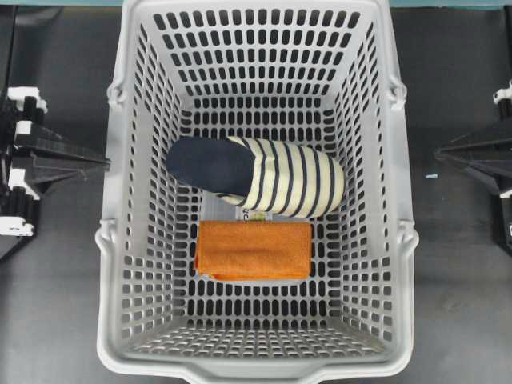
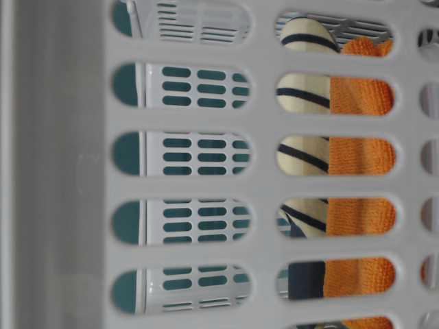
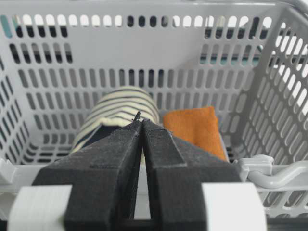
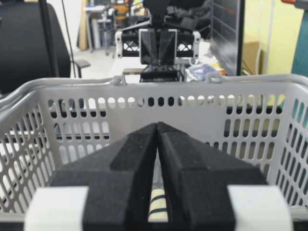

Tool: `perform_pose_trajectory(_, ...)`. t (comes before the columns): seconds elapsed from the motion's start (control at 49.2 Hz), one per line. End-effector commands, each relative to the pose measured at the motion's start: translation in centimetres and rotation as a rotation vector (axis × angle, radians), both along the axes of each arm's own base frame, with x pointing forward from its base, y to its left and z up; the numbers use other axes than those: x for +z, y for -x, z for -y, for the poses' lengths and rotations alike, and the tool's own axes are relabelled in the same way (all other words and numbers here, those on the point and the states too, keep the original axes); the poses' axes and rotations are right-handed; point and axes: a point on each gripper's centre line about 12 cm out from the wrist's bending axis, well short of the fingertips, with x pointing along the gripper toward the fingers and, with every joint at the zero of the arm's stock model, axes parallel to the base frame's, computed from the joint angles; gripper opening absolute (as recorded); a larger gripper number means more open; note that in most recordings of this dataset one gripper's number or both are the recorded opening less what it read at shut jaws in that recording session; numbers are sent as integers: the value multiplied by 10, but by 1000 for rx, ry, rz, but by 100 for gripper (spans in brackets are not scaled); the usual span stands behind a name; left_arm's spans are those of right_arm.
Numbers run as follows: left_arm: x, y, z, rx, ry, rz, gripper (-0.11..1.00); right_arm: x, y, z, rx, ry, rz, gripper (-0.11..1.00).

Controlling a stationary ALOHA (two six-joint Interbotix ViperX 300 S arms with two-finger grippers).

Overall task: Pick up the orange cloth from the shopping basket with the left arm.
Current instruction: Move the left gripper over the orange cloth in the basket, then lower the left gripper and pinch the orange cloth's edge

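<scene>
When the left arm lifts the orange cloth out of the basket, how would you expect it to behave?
The orange cloth looks like soft terry folded in layers, so it will probably sag and unfold if pinched at one edge. It appears thin and light, unlikely to strain the grip. Its nubby texture should resist slipping. It lies flat beside the striped slipper, so lifting may nudge that.

Even, soft light is seen throughout, with no glare or hard shadows. The basket (image 2: 62, 171) wall is blurred in the table-level view, and each wrist view's end effector (image 3: 141, 126) is softened.

Orange cloth (image 1: 254, 250) flat in shopping basket (image 1: 120, 264)
</scene>
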Motion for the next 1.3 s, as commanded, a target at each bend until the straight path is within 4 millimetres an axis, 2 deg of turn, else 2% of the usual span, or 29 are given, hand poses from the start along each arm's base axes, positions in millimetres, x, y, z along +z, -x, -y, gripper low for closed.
perform_pose_trajectory(0.0, 15, -9, 2, -11, -23, -22, 6, 3, -2, -1, 6, -14, 9, 0)
perform_pose_trajectory(0.081, 27, -16, 1, -6, -8, -84, 0, 2, -2, -1, 4, -42, 4, 0)
perform_pose_trajectory(0.345, 67, -48, 2, 0, 0, -313, 0, 1, -1, -1, 12, -93, 1, 0)
perform_pose_trajectory(0.549, 78, -98, 9, -14, -8, -529, 0, -2, -1, -1, 11, -93, -22, 0)
perform_pose_trajectory(0.752, 64, -149, 22, -36, -29, -781, 0, -2, -1, -1, 11, -94, -23, 0)
perform_pose_trajectory(0.914, 52, -180, 35, -56, -54, -947, 0, -2, -1, -1, 11, -94, -25, 0)
perform_pose_trajectory(1.057, 43, -201, 40, -59, -52, -989, 0, -4, -1, -1, 11, -93, -28, 0)
perform_pose_trajectory(1.219, 27, -214, 46, -65, -55, -1024, 1, -6, 0, -1, 11, -93, -33, 0)
perform_pose_trajectory(1.28, 23, -217, 50, -72, -59, -1033, 8, -6, 0, -1, 11, -93, -33, 0)
